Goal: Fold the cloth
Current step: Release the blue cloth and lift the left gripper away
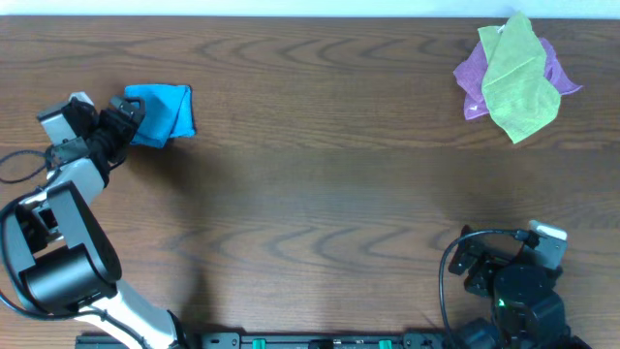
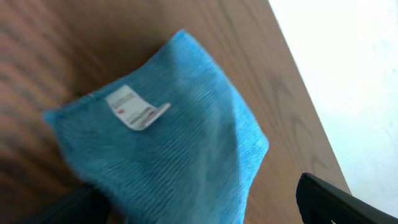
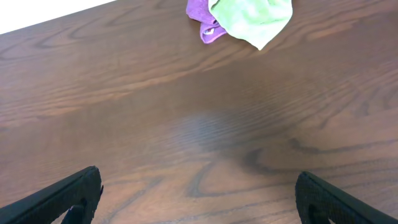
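Cloth [image 1: 162, 111] lies bunched at far-left of table [image 1: 310, 194], just right of L gripper [image 1: 124, 116], whose jaws gape wide, gripping nothing. R gripper [image 3: 198, 180], likewise spread & empty, sits well apart at near-right; L arm far nearer.

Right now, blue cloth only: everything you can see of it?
The cloth is bright sky-blue, soft and finely ribbed like microfibre, with a small white care label facing up. It looks folded into a compact, slightly skewed bundle with overlapping layers, lying on the wooden table in its far-left part. The left gripper, jaws open, sits at the cloth's left edge; whether its fingers touch the fabric is unclear.
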Controlling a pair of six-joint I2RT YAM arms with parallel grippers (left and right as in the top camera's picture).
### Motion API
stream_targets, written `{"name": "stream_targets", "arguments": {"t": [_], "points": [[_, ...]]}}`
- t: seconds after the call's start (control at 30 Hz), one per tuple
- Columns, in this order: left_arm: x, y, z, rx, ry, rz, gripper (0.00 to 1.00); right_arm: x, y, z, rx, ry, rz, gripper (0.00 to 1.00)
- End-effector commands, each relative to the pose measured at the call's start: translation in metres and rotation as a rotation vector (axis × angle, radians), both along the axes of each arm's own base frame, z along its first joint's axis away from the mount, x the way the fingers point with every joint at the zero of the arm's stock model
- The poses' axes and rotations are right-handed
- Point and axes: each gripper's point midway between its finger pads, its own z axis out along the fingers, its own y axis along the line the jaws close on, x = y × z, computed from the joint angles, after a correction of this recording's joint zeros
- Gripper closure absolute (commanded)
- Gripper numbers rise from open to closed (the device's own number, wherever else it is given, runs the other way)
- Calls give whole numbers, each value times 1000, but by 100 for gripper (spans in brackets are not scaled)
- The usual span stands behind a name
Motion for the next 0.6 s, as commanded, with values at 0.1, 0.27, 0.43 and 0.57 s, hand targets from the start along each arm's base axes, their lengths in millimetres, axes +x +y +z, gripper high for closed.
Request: {"name": "stream_targets", "arguments": {"t": [0.1, 0.27, 0.43, 0.57], "points": [[-7, 8, 17, 24, -15, -30, 5, 0, -2, 0, 3, -5, -19, 1], [-19, 16, 43, 91, -18, -14, 5, 0, -2, 0, 3, -5, -19, 1], [-34, 17, 61, 86, 0, 7, 4, 0, -2, 0, 3, -5, -19, 1], [-44, 5, 87, 81, -19, -13, 4, 0, -2, 0, 3, -5, -19, 1]]}}
